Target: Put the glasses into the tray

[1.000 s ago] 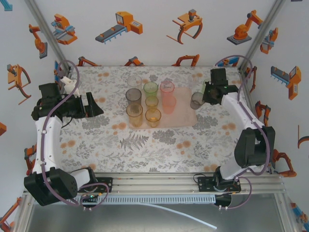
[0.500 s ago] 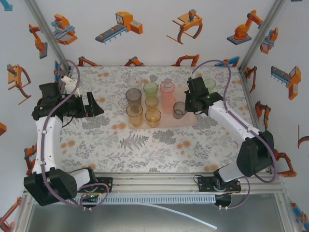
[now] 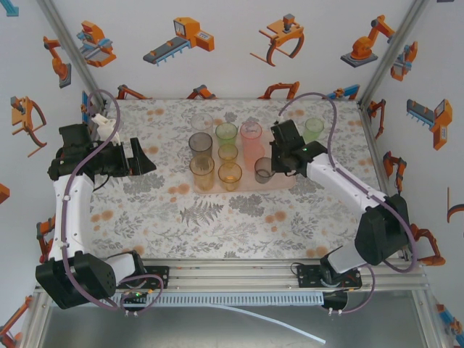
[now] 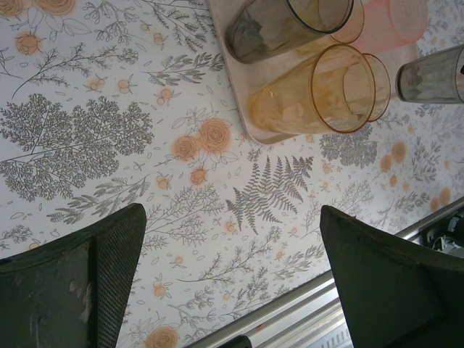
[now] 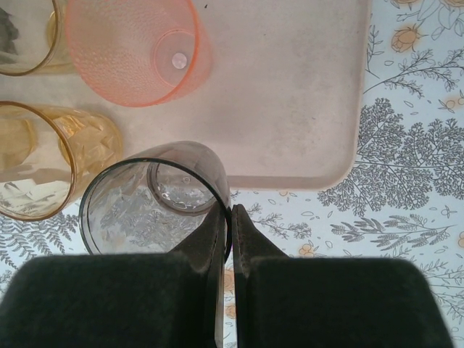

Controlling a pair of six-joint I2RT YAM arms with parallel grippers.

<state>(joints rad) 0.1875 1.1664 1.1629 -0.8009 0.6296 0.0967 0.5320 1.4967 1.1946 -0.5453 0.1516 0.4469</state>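
Our right gripper [image 5: 230,212] is pinched shut on the rim of the smoky grey tumbler [image 5: 156,196] at the pink tray's [image 5: 290,94] 5 o'clock edge. Our left gripper [image 4: 232,217] gapes wide, holding nothing.

You have swung your right gripper [image 5: 230,217], pinched on the rim of the smoky grey glass [image 3: 263,170], from off the tray [image 5: 290,94] at 3 o'clock over to the tray's 5 o'clock edge, and the glass came along.
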